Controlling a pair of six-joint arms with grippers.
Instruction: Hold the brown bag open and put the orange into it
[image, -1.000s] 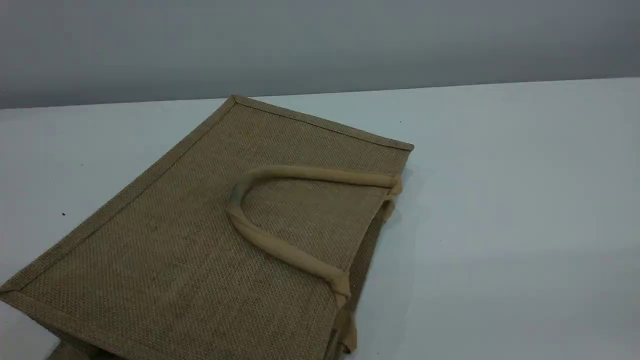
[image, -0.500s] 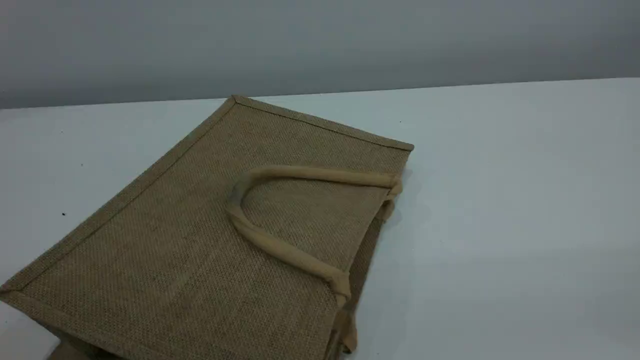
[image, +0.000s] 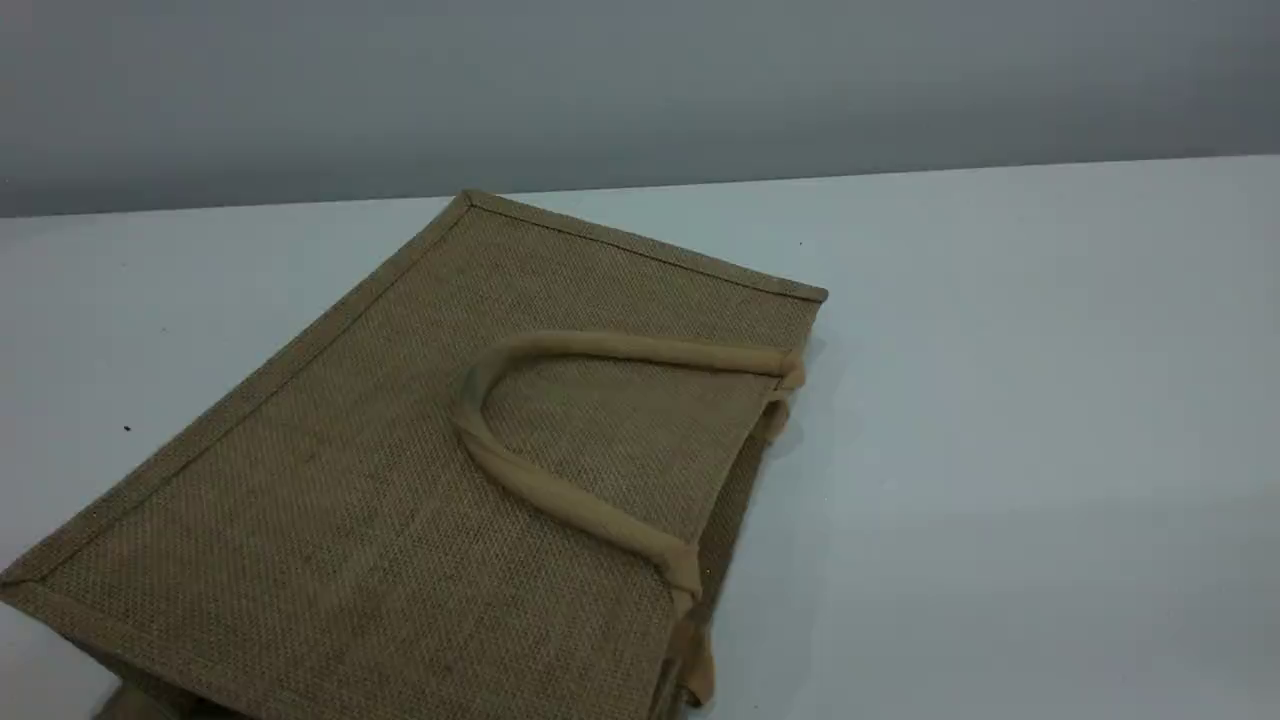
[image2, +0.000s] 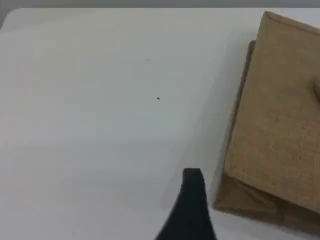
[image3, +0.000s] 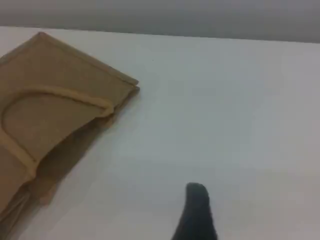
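The brown bag lies flat on the white table, its mouth turned to the right and front, closed. One beige loop handle rests on the bag's upper panel. The orange is out of view. No arm shows in the scene view. In the left wrist view my left gripper's black fingertip hovers over bare table just left of the bag's bottom corner. In the right wrist view my right gripper's black fingertip hangs over bare table, well right of the bag's mouth. Both grippers stand open, holding nothing.
The table's far edge meets a grey wall. A few tiny dark specks dot the tabletop left of the bag.
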